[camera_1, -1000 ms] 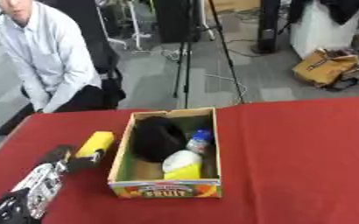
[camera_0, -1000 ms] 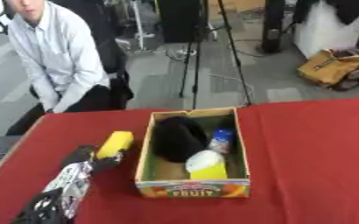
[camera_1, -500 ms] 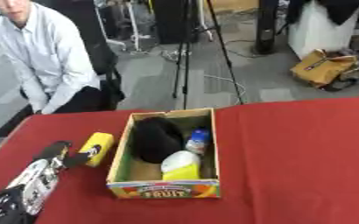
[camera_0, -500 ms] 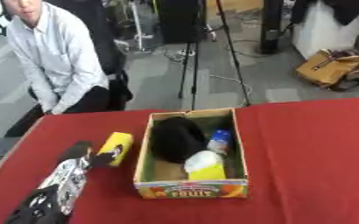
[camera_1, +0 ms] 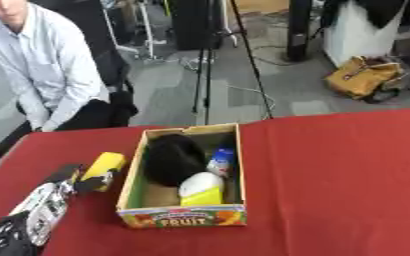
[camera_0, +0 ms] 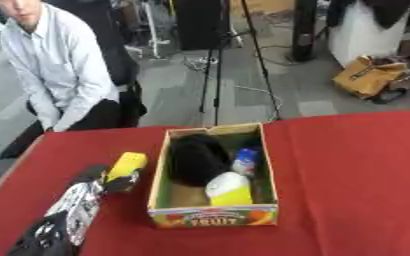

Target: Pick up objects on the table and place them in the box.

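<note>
Red table cloth (camera_0: pixel 348 165). Tan cardboard box (camera_0: pixel 161 176), front printed orange-green. Inside: black lump (camera_0: pixel 196 159), white-and-yellow bottle (camera_0: pixel 228 189), blue-capped white bottle (camera_0: pixel 244 161). Yellow block (camera_0: pixel 126 164). Black-and-silver left hand (camera_0: pixel 112 181).

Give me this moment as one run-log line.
left hand: fingers at yellow object, grip unclear | right hand: not in view | box: holds black item, bottle, white-yellow item

Left arm (camera_0: pixel 64 220): blk w/ silver joints, blk hand (camera_0: pixel 121 181).
</note>
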Robot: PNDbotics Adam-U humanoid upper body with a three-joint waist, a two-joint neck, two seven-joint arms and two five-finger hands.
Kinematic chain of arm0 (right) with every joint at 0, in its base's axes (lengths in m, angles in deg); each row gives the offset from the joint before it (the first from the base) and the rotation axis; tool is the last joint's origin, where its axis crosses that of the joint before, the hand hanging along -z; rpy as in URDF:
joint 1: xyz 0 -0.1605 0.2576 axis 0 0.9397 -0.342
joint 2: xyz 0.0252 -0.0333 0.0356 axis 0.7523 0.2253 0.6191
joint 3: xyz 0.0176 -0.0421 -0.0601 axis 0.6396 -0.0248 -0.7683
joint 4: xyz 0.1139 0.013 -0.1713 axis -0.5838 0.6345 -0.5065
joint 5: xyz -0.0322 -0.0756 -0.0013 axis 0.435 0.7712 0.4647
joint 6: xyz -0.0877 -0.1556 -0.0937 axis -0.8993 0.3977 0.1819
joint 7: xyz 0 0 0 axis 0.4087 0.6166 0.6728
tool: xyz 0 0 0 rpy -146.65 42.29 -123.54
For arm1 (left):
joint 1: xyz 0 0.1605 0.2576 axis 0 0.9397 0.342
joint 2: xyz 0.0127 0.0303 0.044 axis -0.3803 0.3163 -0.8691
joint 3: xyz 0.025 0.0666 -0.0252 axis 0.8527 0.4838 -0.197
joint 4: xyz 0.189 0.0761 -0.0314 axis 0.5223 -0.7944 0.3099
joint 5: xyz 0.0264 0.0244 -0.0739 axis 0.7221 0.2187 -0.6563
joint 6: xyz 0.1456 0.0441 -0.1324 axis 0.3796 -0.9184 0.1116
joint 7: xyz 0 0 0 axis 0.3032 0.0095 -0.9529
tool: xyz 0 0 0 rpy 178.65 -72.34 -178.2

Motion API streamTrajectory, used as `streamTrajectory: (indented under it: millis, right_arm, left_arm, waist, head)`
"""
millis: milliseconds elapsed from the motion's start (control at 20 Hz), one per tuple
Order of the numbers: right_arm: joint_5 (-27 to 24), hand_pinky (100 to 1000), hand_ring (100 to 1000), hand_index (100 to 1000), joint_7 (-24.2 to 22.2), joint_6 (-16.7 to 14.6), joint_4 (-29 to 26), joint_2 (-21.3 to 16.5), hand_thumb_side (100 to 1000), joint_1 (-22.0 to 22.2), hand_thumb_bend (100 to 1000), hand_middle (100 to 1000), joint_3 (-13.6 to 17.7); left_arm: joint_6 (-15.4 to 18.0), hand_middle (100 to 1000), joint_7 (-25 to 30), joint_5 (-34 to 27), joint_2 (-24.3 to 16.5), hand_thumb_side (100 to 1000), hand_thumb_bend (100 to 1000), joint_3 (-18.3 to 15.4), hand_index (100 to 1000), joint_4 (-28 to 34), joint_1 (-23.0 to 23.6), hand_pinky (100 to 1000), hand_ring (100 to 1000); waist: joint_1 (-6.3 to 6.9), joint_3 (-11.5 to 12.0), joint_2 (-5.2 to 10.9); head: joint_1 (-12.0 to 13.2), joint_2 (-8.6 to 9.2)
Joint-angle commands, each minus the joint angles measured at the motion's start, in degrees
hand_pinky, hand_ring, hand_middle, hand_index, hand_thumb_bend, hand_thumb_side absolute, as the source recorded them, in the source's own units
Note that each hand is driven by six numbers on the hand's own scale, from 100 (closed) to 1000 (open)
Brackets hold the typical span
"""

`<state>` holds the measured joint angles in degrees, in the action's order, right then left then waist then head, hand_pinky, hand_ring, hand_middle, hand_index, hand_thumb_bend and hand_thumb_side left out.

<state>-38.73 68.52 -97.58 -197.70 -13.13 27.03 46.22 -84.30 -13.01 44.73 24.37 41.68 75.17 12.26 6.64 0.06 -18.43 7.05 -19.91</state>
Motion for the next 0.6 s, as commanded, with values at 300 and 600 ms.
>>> streamTrajectory:
  millis: [300, 600]
  right_arm:
    - [-0.8, 924, 887, 750, -0.4, 0.1, -1.3, -0.4, 1000, -0.7, 100, 734, -0.1]
    - [-1.1, 925, 886, 746, -0.7, 0.2, -1.3, -0.5, 1000, -0.8, 100, 731, -0.3]
  left_arm:
    - [-0.9, 1000, -4.9, -1.7, -1.6, 1000, 574, -1.8, 1000, 0.9, -1.7, 1000, 1000]
    - [-1.0, 1000, -6.6, -2.6, -1.9, 1000, 570, -1.8, 1000, 0.9, -1.7, 1000, 1000]
  waist:
    - [-0.47, 0.0, 0.83]
    - [-0.62, 0.1, 0.67]
  head:
    - [0.2, 0.51]
    - [0.3, 0.88]
